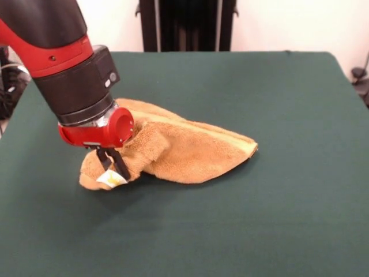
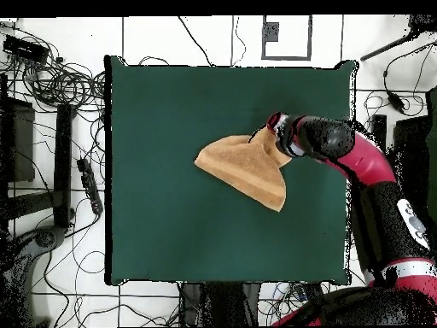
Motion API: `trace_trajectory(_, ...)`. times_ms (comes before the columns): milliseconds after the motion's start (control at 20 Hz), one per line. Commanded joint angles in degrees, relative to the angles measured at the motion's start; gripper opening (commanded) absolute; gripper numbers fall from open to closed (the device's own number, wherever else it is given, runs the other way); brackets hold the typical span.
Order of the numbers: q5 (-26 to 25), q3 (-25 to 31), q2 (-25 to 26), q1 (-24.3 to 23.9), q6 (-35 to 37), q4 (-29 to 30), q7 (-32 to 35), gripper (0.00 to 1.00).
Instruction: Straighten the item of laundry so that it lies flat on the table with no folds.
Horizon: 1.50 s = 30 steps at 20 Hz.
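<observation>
The orange-tan towel (image 1: 184, 153) lies bunched and folded over itself left of the middle of the dark green table (image 1: 265, 219). A paler stripe (image 1: 216, 134) runs along its far fold, and a small white tag (image 1: 111, 180) hangs at its near left corner. My gripper (image 1: 110, 164) comes down from the upper left, and its thin black fingers are closed on that left corner, just above the tag. In the overhead view the towel (image 2: 247, 166) is a fan shape on the table (image 2: 171, 111), with the gripper (image 2: 275, 128) at its upper right tip.
A dark stand (image 1: 187, 26) stands behind the table's far edge. The arm (image 2: 367, 166) reaches in over the table's right edge in the overhead view. Cables and stands (image 2: 60, 85) lie on the floor around the table.
</observation>
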Motion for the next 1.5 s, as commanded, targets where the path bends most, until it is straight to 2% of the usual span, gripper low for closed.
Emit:
trace_trajectory(50, -0.6, 2.5, 2.7, 4.3, 13.7, -11.5, -6.4, 0.00)
trace_trajectory(400, -0.8, 3.2, 7.5, 5.1, 19.1, -20.9, -7.7, 0.00)
trace_trajectory(550, -2.4, 3.0, 8.0, 5.5, 15.5, -21.5, -8.0, 0.00)
trace_trajectory(650, -3.1, 2.5, 8.5, 6.7, 15.2, -24.0, -6.8, 0.00)
trace_trajectory(850, -3.8, 2.7, 11.0, 9.1, 24.8, -34.1, -6.6, 0.00)
trace_trajectory(950, -3.7, 3.0, 11.5, 9.7, 28.7, -36.9, -6.3, 0.00)
trace_trajectory(1100, -2.7, 3.4, 11.3, 8.7, 27.6, -34.7, -7.4, 0.00)
trace_trajectory(1350, -2.6, 3.3, 8.9, 6.7, 17.6, -25.4, -9.2, 0.00)
trace_trajectory(1500, -2.8, 2.8, 8.5, 6.6, 17.5, -23.6, -9.0, 0.00)
